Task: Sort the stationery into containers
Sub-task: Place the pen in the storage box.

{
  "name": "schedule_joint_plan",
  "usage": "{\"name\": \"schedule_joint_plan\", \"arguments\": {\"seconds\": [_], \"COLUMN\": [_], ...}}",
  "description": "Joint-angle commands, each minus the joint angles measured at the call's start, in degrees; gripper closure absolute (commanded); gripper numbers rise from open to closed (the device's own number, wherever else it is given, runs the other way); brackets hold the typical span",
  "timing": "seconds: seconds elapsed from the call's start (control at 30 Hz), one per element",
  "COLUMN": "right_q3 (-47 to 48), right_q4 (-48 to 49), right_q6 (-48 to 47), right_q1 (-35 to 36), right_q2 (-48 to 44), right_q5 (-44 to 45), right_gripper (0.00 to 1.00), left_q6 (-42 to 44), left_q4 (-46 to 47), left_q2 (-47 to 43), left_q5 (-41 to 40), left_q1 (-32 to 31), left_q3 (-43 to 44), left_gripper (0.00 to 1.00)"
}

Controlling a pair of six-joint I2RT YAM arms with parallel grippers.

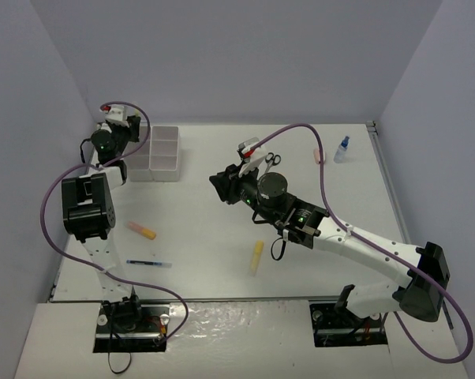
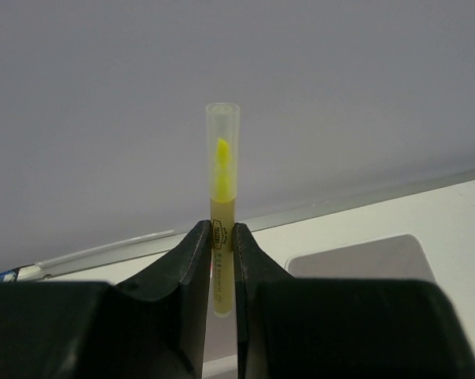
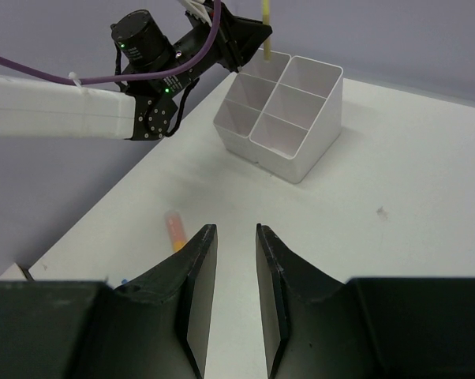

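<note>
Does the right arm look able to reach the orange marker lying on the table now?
Probably yes. The right hand is open and empty, the orange marker lies ahead of it, and only bare table lies between them.

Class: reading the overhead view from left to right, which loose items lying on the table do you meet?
Orange marker, yellow stick, pink piece, blue-capped bottle. Left out, since their places overlap others: blue pen, scissors.
</note>
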Motion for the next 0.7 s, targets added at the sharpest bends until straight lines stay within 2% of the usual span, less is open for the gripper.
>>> {"name": "schedule_joint_plan", "arguments": {"seconds": [0.0, 0.67], "right_q3": [2.8, 1.5], "right_q4": [3.4, 2.2], "right_q6": [-0.8, -1.2], "right_q1": [-0.4, -0.7], "right_q2": [-0.6, -2.5], "right_q5": [1.7, 3.1], "right_gripper": [0.76, 0.75], "left_q6": [1.0, -1.4], "left_q4": [9.5, 10.4], "left_q2": [-1.3, 1.0], "left_q5": [1.0, -1.1], "left_q1": [0.4, 0.5], "left_q3": [1.1, -2.9], "left_gripper": [1.00, 1.00]}}
